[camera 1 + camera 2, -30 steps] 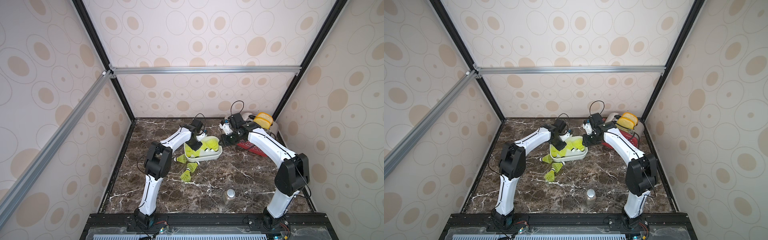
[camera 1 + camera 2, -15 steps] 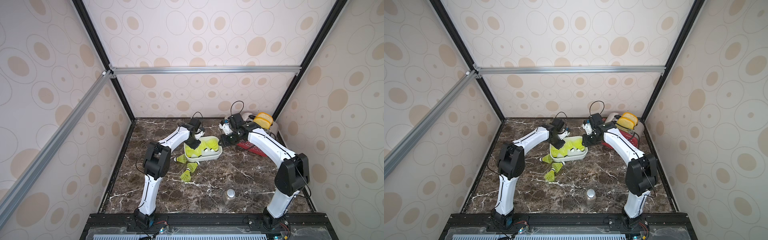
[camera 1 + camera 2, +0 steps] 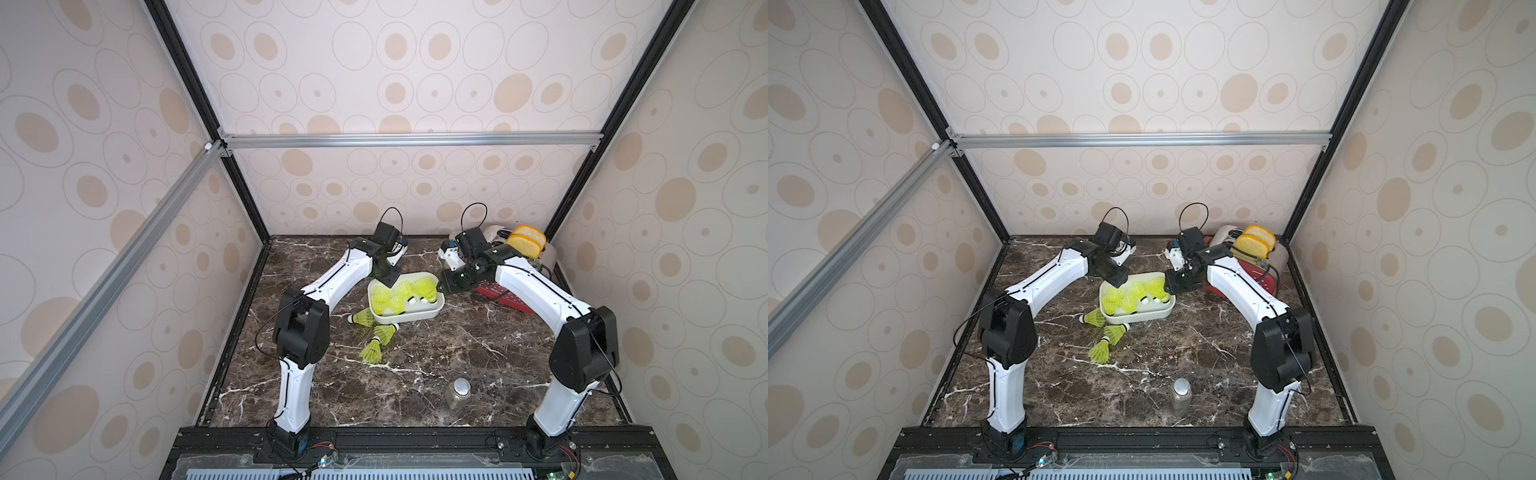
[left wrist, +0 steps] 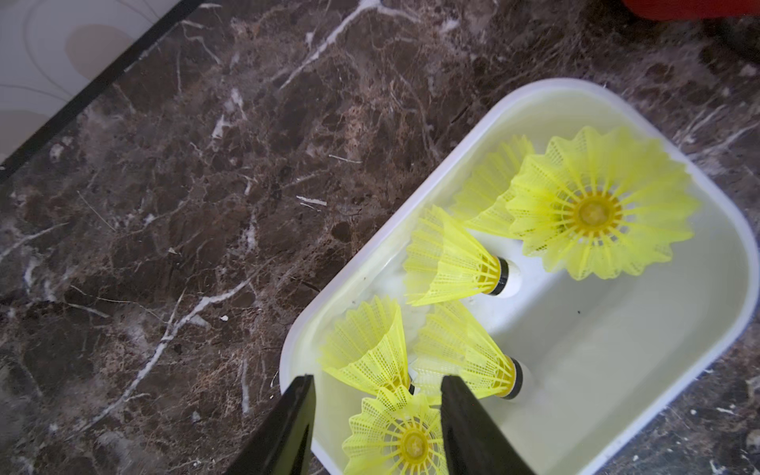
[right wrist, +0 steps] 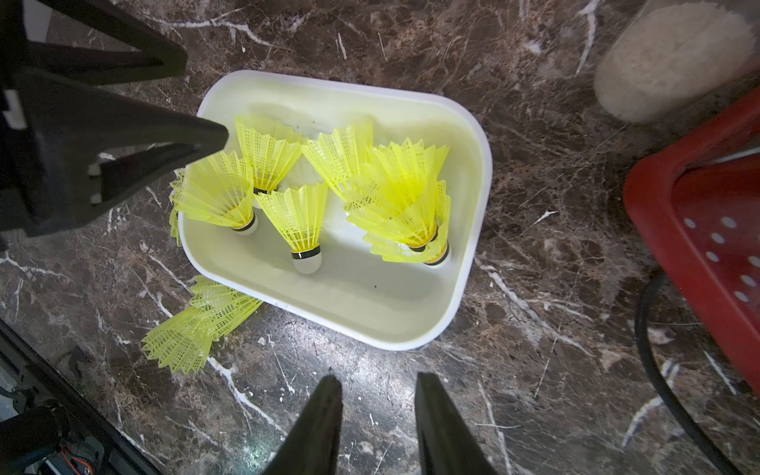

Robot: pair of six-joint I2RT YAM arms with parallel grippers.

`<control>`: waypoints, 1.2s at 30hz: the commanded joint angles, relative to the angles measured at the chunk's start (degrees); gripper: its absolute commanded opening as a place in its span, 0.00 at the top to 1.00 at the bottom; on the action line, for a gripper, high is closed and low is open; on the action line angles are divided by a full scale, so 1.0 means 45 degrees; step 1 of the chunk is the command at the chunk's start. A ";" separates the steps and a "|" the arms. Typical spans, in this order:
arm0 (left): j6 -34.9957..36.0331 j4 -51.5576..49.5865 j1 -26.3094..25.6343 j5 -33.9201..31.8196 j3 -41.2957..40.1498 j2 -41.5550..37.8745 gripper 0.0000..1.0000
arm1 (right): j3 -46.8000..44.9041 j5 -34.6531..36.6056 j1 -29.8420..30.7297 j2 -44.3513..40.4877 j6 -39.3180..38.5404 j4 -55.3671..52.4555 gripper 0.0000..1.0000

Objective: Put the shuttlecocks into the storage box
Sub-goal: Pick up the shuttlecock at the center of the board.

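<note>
Left end effector (image 4: 376, 378) released above storage box (image 4: 596, 390), nothing between jaws; right end effector (image 5: 377, 378) spread, empty.

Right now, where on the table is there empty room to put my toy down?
Bare table stretches between the storage box, the jar and the right arm. More bare marble lies behind the left arm, by the back wall. Crowded: three shuttlecocks at the box's near left corner; the left hand over the box, the right hand and toaster beside it.
</note>
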 commanded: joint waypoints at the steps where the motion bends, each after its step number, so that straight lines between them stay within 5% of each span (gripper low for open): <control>1: -0.0401 -0.0024 0.0048 -0.0217 0.0049 -0.0245 0.48 | -0.0174 -0.0083 -0.0007 -0.0371 -0.0102 -0.0129 0.65; 7: -0.1344 0.0143 0.0140 -0.0364 -0.0221 -0.0885 0.48 | -0.0289 -0.0053 0.0009 -0.0683 -0.0331 -0.0173 0.65; 16: -0.5137 0.0472 0.0185 -0.0745 -0.2764 -0.3854 0.48 | -0.0984 0.0114 0.0921 -0.1826 -0.0902 0.0216 0.64; 24: -0.8714 -0.0166 0.0205 -0.1452 -0.7138 -0.8654 0.49 | -0.2901 0.1803 0.4065 -0.2982 -0.1604 0.1657 0.62; 36: -1.0344 -0.3703 0.0205 -0.1351 -1.1379 -1.6963 0.47 | -0.4098 0.4973 0.8828 -0.1210 -0.3110 0.4456 0.58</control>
